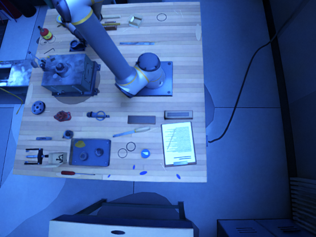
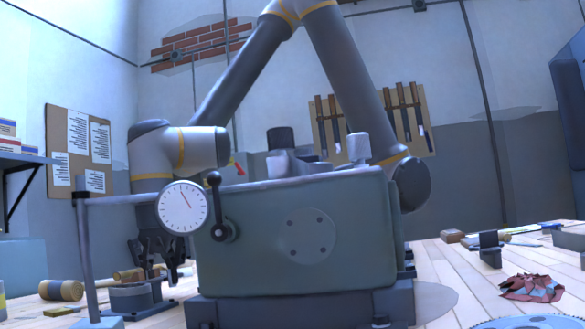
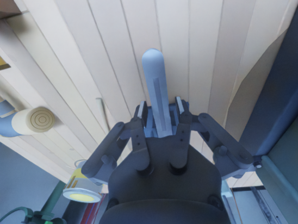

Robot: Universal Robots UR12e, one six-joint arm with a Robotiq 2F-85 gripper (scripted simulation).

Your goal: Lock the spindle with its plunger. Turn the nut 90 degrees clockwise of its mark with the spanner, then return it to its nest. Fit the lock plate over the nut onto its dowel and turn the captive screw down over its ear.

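The spanner (image 3: pixel 156 89) lies in its nest (image 2: pixel 137 297) behind the green spindle housing (image 2: pixel 297 233), its handle pointing away over the bench boards. My gripper (image 3: pixel 160 108) stands open astride the spanner's near end and holds nothing. On top of the housing (image 1: pixel 67 74) sit the nut (image 1: pixel 60 67) and a knurled plunger knob (image 2: pixel 359 147). The nest (image 1: pixel 76 45) is mostly hidden by my arm in the side camera. The lock plate and the captive screw are not clear to me.
Behind the housing are a grey wall with a rack of chisels (image 2: pixel 370 121) and a brick patch. A mallet (image 3: pixel 25 122) lies left of the nest, a dial gauge (image 2: pixel 183 208) on a post stands by the housing, and a yellow-topped can (image 3: pixel 78 187) is near.
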